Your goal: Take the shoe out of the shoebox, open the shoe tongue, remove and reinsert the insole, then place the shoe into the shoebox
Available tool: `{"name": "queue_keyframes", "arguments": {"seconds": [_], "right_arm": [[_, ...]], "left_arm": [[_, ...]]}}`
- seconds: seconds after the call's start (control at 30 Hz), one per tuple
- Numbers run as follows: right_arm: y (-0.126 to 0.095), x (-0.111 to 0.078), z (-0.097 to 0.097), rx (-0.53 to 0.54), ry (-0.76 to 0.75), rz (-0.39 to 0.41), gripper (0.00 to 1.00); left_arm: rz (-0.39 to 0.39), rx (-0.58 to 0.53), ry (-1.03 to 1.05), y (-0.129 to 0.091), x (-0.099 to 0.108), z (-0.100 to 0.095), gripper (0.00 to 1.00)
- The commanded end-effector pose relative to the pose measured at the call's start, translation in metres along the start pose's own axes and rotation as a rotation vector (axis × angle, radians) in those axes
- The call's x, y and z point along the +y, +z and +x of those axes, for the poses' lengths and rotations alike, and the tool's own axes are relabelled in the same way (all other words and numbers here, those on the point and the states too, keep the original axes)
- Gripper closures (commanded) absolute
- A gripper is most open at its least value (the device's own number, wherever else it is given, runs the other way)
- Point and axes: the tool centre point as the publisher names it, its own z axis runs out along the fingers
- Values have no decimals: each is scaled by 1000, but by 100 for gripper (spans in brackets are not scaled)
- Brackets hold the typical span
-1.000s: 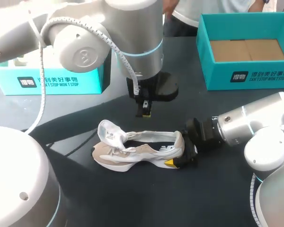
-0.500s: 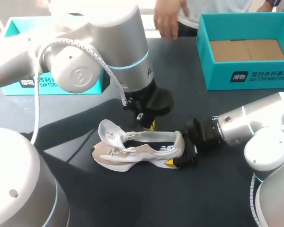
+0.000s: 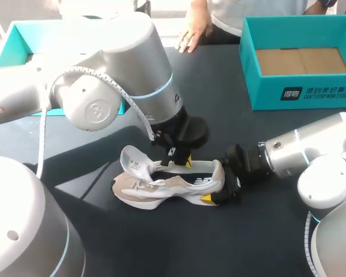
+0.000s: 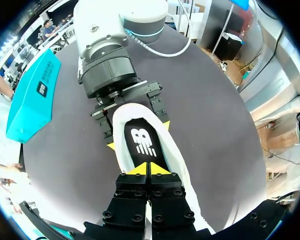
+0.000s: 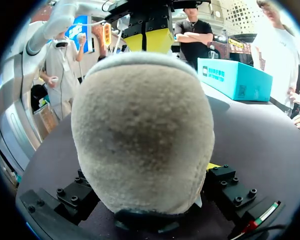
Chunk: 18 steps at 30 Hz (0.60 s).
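Left gripper (image 3: 183, 160) has dropped from above the table behind the shoe (image 3: 167, 183) to the shoe's opening; the arm has swung lower with it. Shoe and right arm unchanged. A person's hand (image 3: 190, 36) now rests at the table's far edge.

Left gripper: fingertips pressed together, nothing seen between them. In the left wrist view they sit just over the black insole (image 4: 142, 142), inside the white collar.

Right gripper (image 3: 222, 189): clamped on the shoe's heel, one finger on each side. In the right wrist view the grey heel fills the space between its fingers.

Shoe lies on the dark table (image 3: 219, 242), toe toward my left side, heel toward my right. White tongue (image 3: 134, 163) is flipped up at the toe end.

Shoebox (image 3: 300, 95), teal and open, stands at the far right, well apart from the shoe. Another teal box (image 3: 17, 40) sits at the far left, partly behind the left arm.
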Motion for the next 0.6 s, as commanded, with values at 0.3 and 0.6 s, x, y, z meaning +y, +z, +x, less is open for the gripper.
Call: {"name": "queue_keyframes", "arguments": {"seconds": [0.3,0.6], "right_arm": [[6,-3,-4,-1,1,7,100],[6,-3,-4,-1,1,7,100]], "left_arm": [[-100,-11,-31,23,-7,2,100],[-87,14,-36,49,-20,14,100]]}}
